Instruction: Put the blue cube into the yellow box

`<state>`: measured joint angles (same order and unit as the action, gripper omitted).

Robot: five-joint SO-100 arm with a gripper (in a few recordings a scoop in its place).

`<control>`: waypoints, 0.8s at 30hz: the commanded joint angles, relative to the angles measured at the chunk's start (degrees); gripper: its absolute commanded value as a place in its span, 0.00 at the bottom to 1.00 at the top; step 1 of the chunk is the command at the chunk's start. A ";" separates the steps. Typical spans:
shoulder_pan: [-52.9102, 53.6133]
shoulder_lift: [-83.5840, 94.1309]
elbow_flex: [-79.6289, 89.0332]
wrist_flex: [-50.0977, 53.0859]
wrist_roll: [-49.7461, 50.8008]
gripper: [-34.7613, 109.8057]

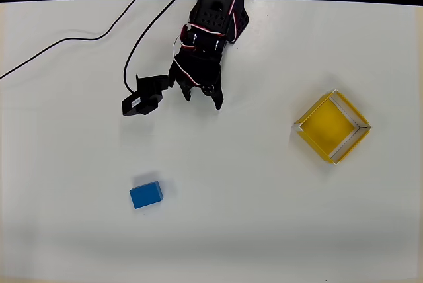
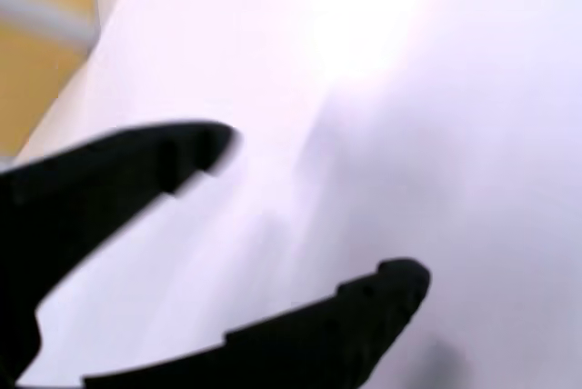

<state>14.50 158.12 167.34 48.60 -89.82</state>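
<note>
In the overhead view the black claw (image 1: 201, 96) hung released and empty, upper middle of the frame; the wrist view showed its two dark fingers (image 2: 127, 180) spread apart over bare white. Just left of it sat a black boxy module (image 1: 142, 96) on a black cable (image 1: 66, 40) trailing to the upper left. The blue cube (image 1: 145, 194) lay lower left, well apart from the claw, nothing between them. The yellow box (image 1: 332, 127) sat empty at the right, turned cornerwise. The white surface (image 1: 264, 230) met darkness along the top edge.
</note>
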 commanded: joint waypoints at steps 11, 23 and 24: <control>15.56 -40.87 -34.19 -32.26 -5.19 0.63; 15.38 -61.17 -54.23 -42.80 -0.88 0.63; 15.29 -62.67 -56.07 -42.54 0.35 0.63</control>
<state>29.53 95.10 122.08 7.21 -90.88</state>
